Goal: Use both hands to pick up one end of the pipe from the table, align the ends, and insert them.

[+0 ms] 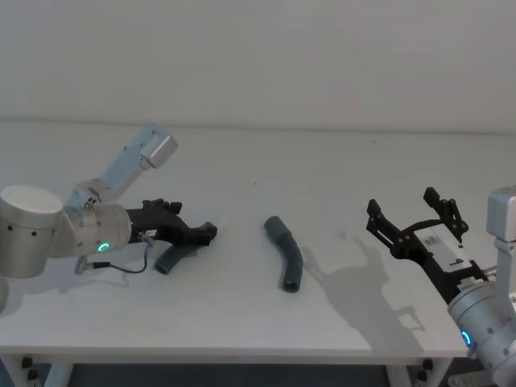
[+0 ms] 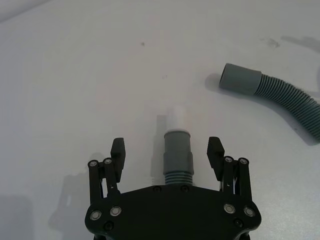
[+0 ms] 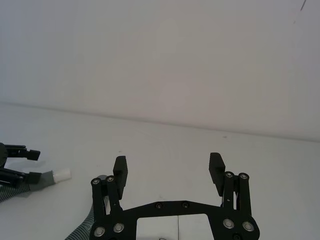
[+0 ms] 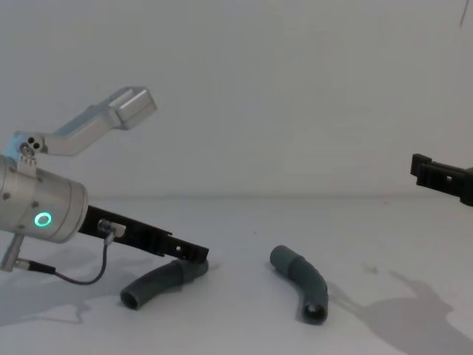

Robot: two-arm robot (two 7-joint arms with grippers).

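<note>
Two dark grey pipe pieces lie on the white table [image 1: 242, 322]. The left piece [image 1: 172, 259] has a narrow whitish tip [image 2: 174, 118]. My left gripper [image 1: 206, 232] is open and low over it, and its fingers [image 2: 118, 150] straddle the piece's grey collar [image 2: 177, 152] with gaps on both sides. The ribbed piece [image 1: 286, 254] lies curved at the table's middle, its wide collar mouth [image 2: 239, 79] pointing towards the table's far edge. My right gripper [image 1: 415, 218] hangs open above the table at the right, well clear of both pieces.
The table's far edge meets a plain white wall. A thin black cable [image 1: 121, 266] loops from the left wrist to the left gripper's body. Bare table surface lies between the ribbed piece and the right gripper.
</note>
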